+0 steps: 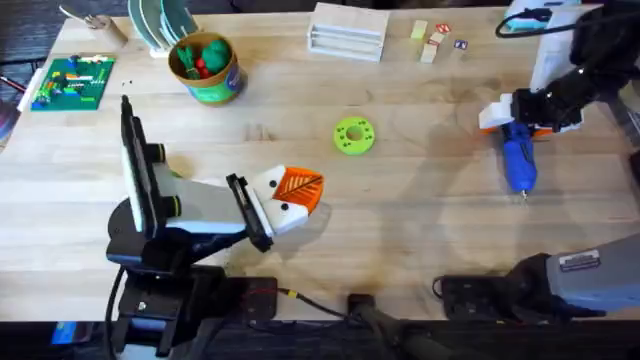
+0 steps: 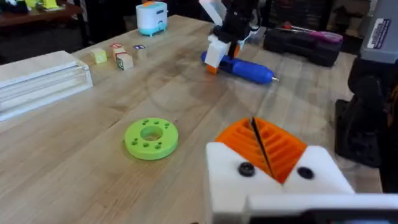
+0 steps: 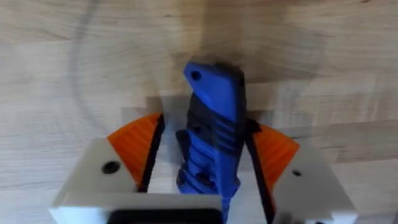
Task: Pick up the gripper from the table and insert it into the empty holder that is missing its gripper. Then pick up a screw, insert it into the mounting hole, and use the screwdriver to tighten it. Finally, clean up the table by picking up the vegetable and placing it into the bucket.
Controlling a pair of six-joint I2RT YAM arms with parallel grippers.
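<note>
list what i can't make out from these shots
- Whether a screw sits in the left gripper's mounts: the dark spots in the left wrist view are too small to tell.
- The screwdriver's metal tip: the right wrist view ends at the handle, between the right gripper's pads.
- What the pieces in the bucket are: too small overhead.

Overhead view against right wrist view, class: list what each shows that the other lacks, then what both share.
Overhead alone: the bucket near the table's far left, the green disc mid-table, a green board at the far left edge, a clear case, small blocks, and the left gripper with its orange pads closed together.

Right wrist alone: the handle's ribbed grip sitting between the two orange pads, and a dark screw hole in the white mount.

Both: the blue screwdriver, the right gripper around it, and the wooden table.
</note>
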